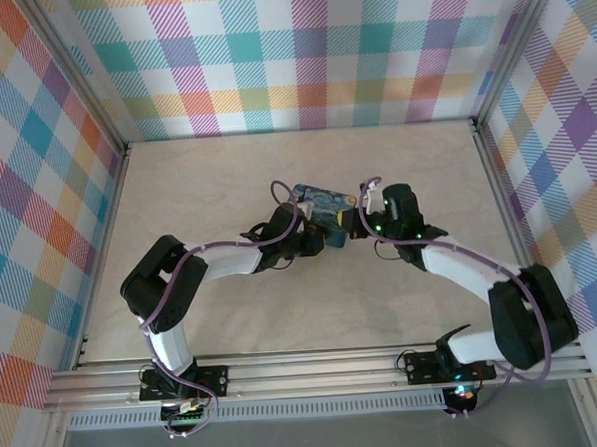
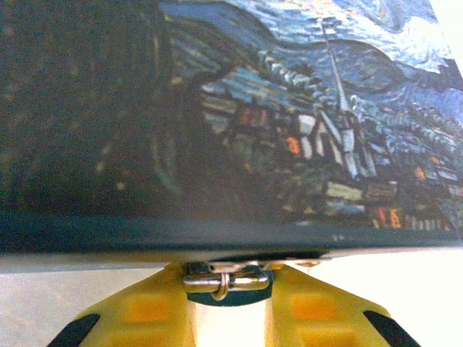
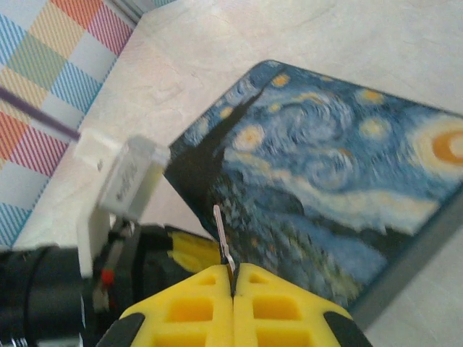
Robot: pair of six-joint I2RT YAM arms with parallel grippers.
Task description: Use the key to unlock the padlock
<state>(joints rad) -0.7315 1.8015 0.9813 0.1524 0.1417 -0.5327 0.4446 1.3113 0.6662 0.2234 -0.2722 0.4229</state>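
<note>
The padlock (image 2: 227, 283) sits at the edge of the painted tin (image 2: 239, 123), which lies in the middle of the table (image 1: 206, 178). The left gripper (image 2: 228, 307) has its yellow fingers (image 2: 145, 311) drawn narrow on either side of the lock (so near that I cannot tell whether they truly pinch it or merely flank it). The right gripper (image 3: 233, 273), close by the tin, has its jaws pressed together on the key (image 3: 221, 235), whose thin silvery blade pokes out past the fingertips.
</note>
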